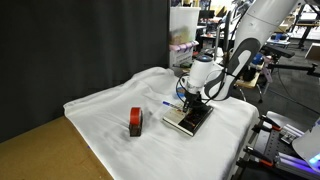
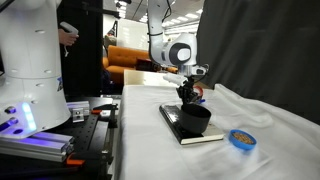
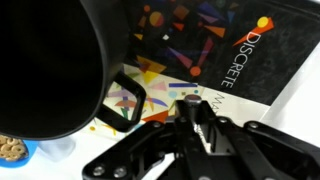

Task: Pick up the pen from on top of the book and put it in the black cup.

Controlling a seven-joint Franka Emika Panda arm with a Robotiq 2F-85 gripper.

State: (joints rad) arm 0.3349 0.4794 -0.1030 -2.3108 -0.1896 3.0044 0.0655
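The hand [image 2: 187,98] is held just beside the cup [image 2: 193,120] standing on the book [image 2: 173,119], fingers pressed close, seemingly pinching the pen, which can be made out in an exterior view; lifting looks done, only the move over the cup and the drop are left.

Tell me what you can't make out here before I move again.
- Pen: only its end shows between the fingertips in the wrist view, the rest possibly behind the end effector.
- End effector open or shut: dark and blurred in wrist view, tiny in both exterior views.
- Black cup interior: seen side-on in an exterior view; cut off by the wrist view's top-left edges.
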